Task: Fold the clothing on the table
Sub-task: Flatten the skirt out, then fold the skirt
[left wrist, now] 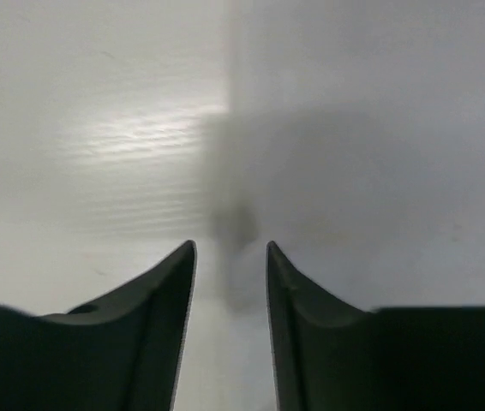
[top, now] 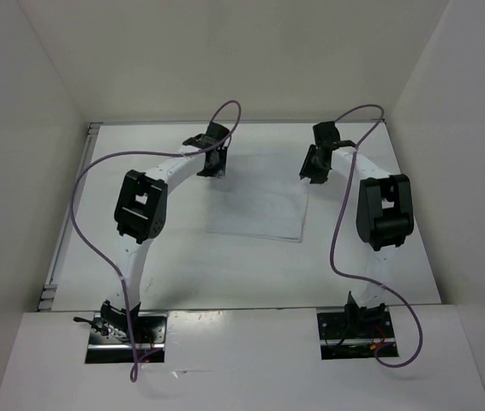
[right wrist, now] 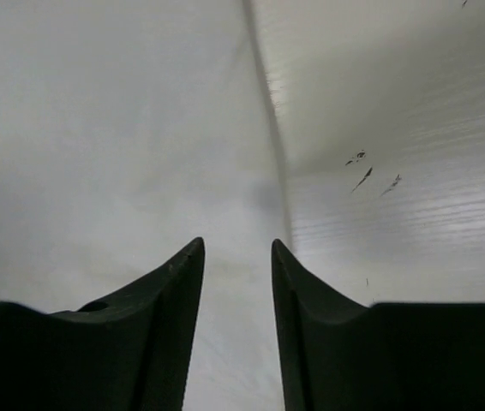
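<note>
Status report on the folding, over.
Left fingers open, right fingers open, each at a far corner of the cloth. Cloth lies flat. No obstacle seen on table.

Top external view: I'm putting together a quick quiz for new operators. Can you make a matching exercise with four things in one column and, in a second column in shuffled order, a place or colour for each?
Column one:
1. clothing
2. left gripper
3. right gripper
4. cables

Column two:
A. purple
B. at the clothing's far right corner
C. spread flat in the middle of the table
D. at the clothing's far left corner

Pairs: 1-C; 2-D; 3-B; 4-A
</note>
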